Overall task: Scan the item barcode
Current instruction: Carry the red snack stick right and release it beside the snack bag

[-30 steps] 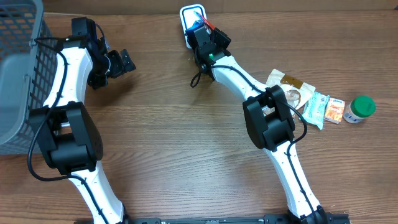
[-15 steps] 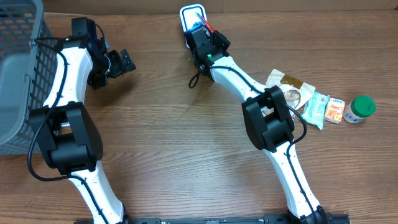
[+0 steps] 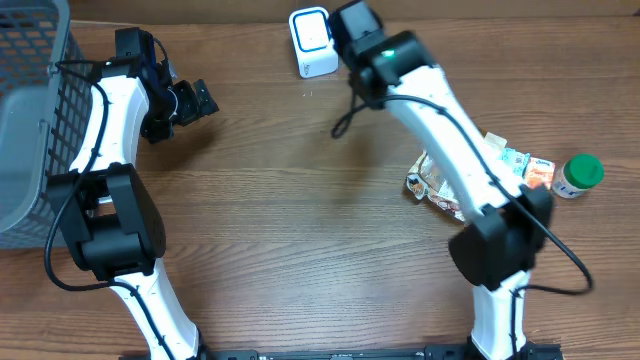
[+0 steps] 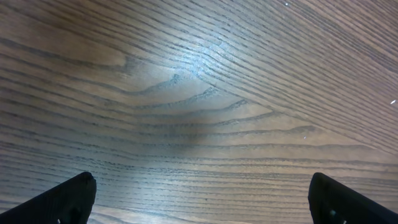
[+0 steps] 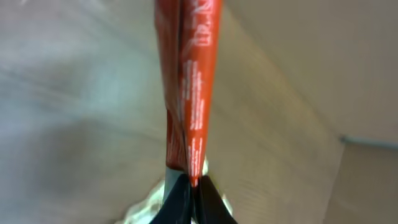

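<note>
- At the table's far edge, the right gripper is hidden from above by its own wrist, just right of the white scanner.
- Right wrist view: jaws pressed together on the lower edge of a red packet, seen edge-on and upright. The picture is blurred, the print is unreadable and no barcode can be made out.
- Overhead, the packet itself cannot be seen.
- Left gripper: jaws spread wide over bare wood, only the two dark fingertips showing at the lower corners, nothing between them.
- Basket: grey mesh, cut off by the left and top edges.
- Right side: a pile of snack packs, partly covered by the right arm, and near it a green-capped bottle.
</note>
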`<state>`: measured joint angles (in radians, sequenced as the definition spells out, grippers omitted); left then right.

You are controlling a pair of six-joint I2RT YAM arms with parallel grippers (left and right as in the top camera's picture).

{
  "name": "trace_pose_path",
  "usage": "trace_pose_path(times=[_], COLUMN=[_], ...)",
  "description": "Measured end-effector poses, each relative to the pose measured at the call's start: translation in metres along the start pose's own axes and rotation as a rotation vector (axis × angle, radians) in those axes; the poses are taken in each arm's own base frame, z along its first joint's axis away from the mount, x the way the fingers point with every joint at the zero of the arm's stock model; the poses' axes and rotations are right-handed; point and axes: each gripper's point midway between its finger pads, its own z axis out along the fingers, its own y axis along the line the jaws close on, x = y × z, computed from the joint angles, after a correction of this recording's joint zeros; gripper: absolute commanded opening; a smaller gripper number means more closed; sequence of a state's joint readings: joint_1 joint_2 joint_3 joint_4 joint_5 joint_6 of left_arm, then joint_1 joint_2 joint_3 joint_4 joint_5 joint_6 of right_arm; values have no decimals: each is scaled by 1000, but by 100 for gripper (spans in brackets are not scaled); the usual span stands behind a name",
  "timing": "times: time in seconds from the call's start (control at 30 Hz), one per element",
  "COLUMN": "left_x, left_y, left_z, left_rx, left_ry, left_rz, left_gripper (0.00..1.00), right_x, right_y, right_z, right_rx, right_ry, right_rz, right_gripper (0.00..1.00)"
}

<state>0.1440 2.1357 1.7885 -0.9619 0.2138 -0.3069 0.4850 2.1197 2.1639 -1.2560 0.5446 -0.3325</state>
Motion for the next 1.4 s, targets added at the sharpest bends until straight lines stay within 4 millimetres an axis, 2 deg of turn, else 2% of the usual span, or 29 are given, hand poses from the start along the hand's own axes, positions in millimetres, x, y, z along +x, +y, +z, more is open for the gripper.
trace_pose_path(times=[0.03,0.07,0.2,0.23,0.3,0.37,0.47,0.5,0.53,0.57,0.73,0.93,1.4], left_x=[0,0,0,0,0,0,0,0,0,0,0,0,0], left_y=[0,0,0,0,0,0,0,0,0,0,0,0,0], left_z=[0,0,0,0,0,0,0,0,0,0,0,0,0], left_rx=[0,0,0,0,0,0,0,0,0,0,0,0,0], left_ry=[-1,0,-1,0,-1,0,-1,0,0,0,0,0,0], left_rz=[0,0,0,0,0,0,0,0,0,0,0,0,0], left_gripper=[100,100,99,100,100,100,100,100,100,100,100,100,100], right_x=[13,35,93,103,121,128,136,138,140,141,146,143,109], right_y=[-2,-4,-11,-12,-20,-28,-35,-36,-36,-37,-41,-40,-53], right_z=[-5,-8,-4,-3,0,5,11,12,13,14,17,18,34], right_rx=[-23,-50,-143,-164,-198,-213,-250,-266,-279,-289,-321,-331,-280], right_ry=[38,110,319,355,409,426,439,442,444,445,449,436,289], right_rz=[-9,-29,-54,-51,-26,38,130,155,176,192,247,264,319], right_gripper=[4,4,7,4,4,4,15,22,54,100,100,100,100])
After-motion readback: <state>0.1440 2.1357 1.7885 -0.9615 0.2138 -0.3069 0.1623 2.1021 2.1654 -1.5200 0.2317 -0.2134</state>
